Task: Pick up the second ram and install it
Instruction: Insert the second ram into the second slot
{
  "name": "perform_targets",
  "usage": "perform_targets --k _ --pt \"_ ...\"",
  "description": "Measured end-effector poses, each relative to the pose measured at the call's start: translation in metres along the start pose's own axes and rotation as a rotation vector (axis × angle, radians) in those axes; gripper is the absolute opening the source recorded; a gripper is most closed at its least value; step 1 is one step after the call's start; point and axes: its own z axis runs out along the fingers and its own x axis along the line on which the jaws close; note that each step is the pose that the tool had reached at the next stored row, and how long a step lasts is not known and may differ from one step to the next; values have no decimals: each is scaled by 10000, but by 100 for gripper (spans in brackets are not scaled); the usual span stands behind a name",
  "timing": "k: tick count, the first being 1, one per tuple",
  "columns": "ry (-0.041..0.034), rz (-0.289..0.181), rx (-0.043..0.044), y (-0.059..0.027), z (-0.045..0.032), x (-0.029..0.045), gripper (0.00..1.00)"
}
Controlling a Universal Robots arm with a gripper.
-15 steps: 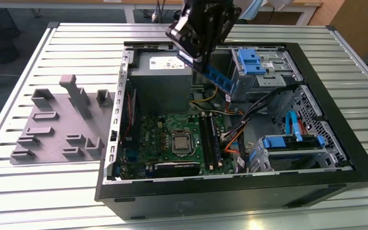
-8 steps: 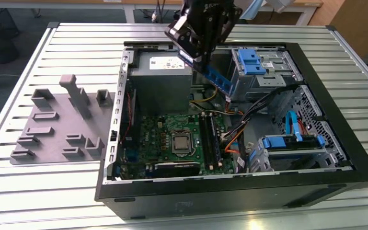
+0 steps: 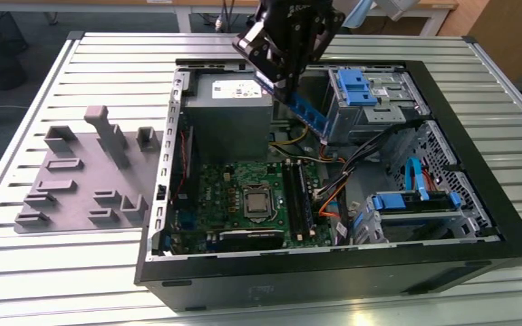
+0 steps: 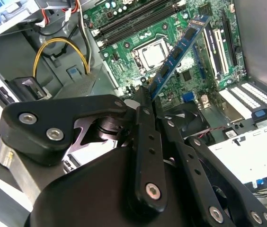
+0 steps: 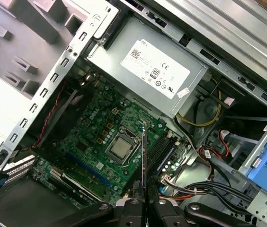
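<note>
My gripper (image 3: 284, 83) is shut on the second ram (image 3: 307, 113), a long blue stick with dark chips, and holds it tilted in the air over the open computer case. The stick's free end points down toward the green motherboard (image 3: 240, 182). In the second wrist view the ram (image 4: 181, 47) slants out from the black fingers (image 4: 143, 106) above the CPU (image 4: 152, 54) and the black memory slots (image 4: 133, 19). In the first wrist view the ram (image 5: 144, 158) appears edge-on, rising from the gripper (image 5: 144, 202) beside the slots (image 5: 159, 152).
The black case (image 3: 334, 272) lies open on a slatted metal table (image 3: 107, 61). A grey power supply (image 3: 229, 112), blue drive caddies (image 3: 363, 88) and loose cables (image 3: 370, 146) crowd the case's interior. A grey fixture plate (image 3: 89, 176) lies to the exterior view's left.
</note>
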Motion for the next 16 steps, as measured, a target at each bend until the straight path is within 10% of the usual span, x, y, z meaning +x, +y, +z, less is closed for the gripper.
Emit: perform_targets --k 16 --pt "26 1495 -6 -7 15 -12 14"
